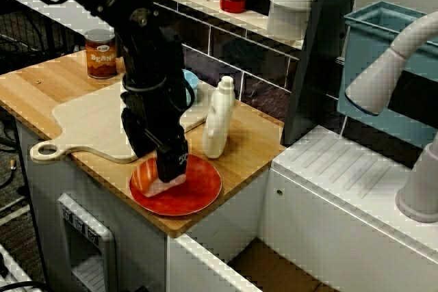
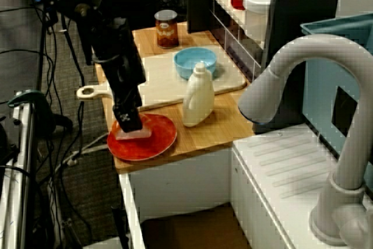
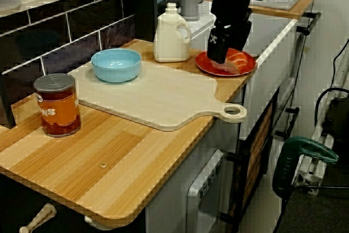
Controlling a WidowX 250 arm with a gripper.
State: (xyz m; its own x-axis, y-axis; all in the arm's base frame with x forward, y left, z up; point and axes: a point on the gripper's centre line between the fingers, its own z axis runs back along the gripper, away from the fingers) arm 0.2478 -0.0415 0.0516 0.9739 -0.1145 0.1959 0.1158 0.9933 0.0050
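A wooden counter (image 1: pixel 253 143) fills the middle of the front view. A flat red plate (image 1: pixel 202 196) lies at its rounded front edge, lower centre, with a pale board (image 1: pixel 89 124) just to its left. The black pincer (image 1: pixel 172 169) stands on an orange-and-white fish slice (image 1: pixel 145 177) on the plate; I cannot tell whether it is pinching.

In the view past the tap, a white plastic bottle (image 2: pixel 199 97) stands just right of the plate, with a blue bowl beyond it.

In the view along the counter, the plate is upper right, near the counter's end, and the smooth board fills the centre.

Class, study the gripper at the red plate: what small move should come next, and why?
Probably a short straight lift. The gripper sits down on the orange-and-white piece on the red plate, jaw state hidden; the white bottle stands close beside.
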